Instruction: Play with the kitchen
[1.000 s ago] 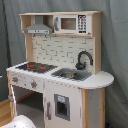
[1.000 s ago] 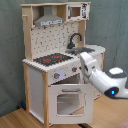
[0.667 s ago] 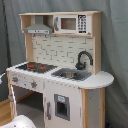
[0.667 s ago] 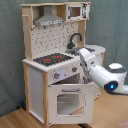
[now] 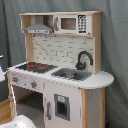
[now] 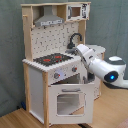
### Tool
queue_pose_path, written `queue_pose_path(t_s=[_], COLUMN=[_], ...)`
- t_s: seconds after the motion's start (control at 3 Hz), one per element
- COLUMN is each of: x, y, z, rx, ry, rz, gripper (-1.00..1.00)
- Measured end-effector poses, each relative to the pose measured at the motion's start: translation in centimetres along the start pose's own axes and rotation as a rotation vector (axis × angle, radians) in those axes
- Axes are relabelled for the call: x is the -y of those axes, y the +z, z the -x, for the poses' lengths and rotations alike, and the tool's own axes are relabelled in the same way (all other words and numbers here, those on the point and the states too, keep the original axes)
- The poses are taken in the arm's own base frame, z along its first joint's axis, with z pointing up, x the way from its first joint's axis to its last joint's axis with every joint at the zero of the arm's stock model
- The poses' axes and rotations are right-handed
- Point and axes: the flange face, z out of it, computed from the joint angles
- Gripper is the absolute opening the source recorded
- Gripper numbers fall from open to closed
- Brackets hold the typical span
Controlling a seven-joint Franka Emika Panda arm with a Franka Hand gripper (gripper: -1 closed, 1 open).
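Robot arm (image 6: 97, 62) is raised in front of the kitchen (image 6: 55, 60); hand hidden, grip can't be told. Oven door (image 6: 67, 100) shut; play barely begun.

tool hidden behind arm (image 6: 97, 62) — kitchen (image 5: 60, 70) base cropped

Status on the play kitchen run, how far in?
Nothing visibly done: the kitchen has its oven door shut in the second exterior view. In hand: the arm is raised in front of the kitchen. Any actual manipulation remains.
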Motion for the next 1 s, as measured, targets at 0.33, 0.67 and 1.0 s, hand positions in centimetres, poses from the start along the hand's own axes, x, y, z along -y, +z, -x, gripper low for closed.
queue_pose_path(t_s=[0.33,0.67,1.0], x=[-1.5,-3.2,-4.9], y=[0.3,0.3,0.1], z=[0.2,0.5,1.2], rx=[0.011,0.031,0.059], ry=[-0.058,-0.117,-0.170], rz=[-0.037,-0.085,-0.149], gripper=[1.00,1.00,1.00])
